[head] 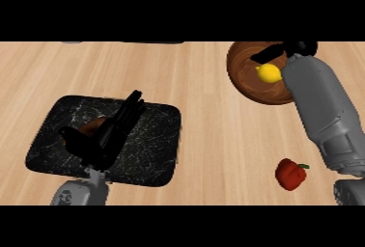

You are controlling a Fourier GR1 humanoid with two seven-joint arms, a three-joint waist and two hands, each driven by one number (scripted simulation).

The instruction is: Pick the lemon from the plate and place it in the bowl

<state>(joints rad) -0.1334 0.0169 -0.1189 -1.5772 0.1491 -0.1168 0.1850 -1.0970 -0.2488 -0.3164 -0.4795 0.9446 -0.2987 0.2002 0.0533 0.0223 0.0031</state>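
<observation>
Lemon (269,73) sits right under our right hand (285,49), over the bowl (246,84), but we can't tell if it's gripped or free.

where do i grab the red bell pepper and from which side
Probably best to take the red bell pepper round its broad body, coming down from above. It lies alone on the wooden counter, so its sides are free. Its small green stem sticks out at the upper right and gives little to hold.

No text, label, number or brand is reading legibly; a small round mark (65,195), just below the left hand (95,143), is showing indistinctly.
</observation>
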